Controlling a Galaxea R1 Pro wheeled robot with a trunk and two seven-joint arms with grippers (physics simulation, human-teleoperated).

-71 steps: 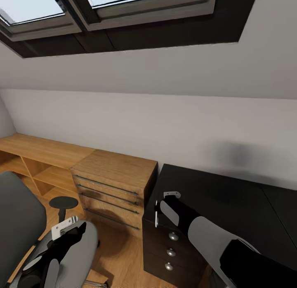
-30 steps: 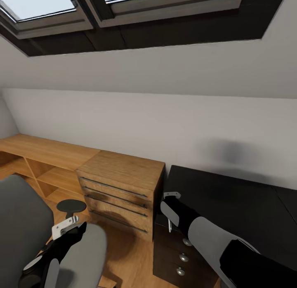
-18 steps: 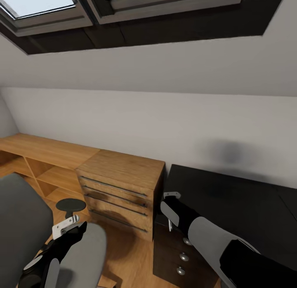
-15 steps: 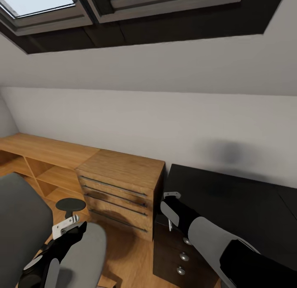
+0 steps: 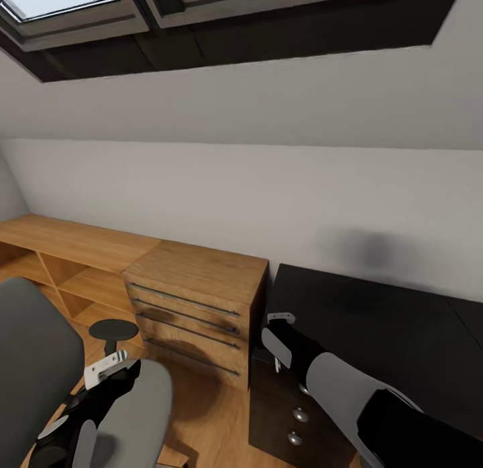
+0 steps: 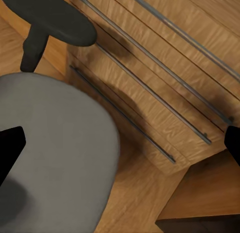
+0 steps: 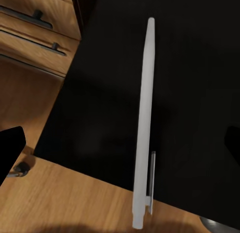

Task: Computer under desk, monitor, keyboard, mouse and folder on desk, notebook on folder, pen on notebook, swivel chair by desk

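The black desk (image 5: pixel 376 320) runs along the right, with its drawer unit (image 5: pixel 300 414) below. My right gripper (image 5: pixel 275 327) hovers over the desk's left front corner, fingers wide apart. In the right wrist view the white pen (image 7: pixel 142 118) lies between the fingers, across the desk (image 7: pixel 200 93) edge, one end out over the wooden floor. I cannot tell whether anything touches it. The pen (image 5: pixel 277 365) shows as a small white sliver in the head view. The grey swivel chair (image 5: pixel 30 361) stands at lower left. My left gripper (image 5: pixel 107 369) is open above its seat (image 6: pixel 50 143).
A light-wood drawer chest (image 5: pixel 194 300) stands against the desk's left end, close to the chair's black armrest (image 5: pixel 114 330). A low light-wood shelving unit (image 5: pixel 60 253) runs on to the left. A sloped white wall with skylights rises behind.
The whole picture has shifted, so the camera moved; chest and desk now sit further right in the head view. Both arms keep the same pose in the head view.
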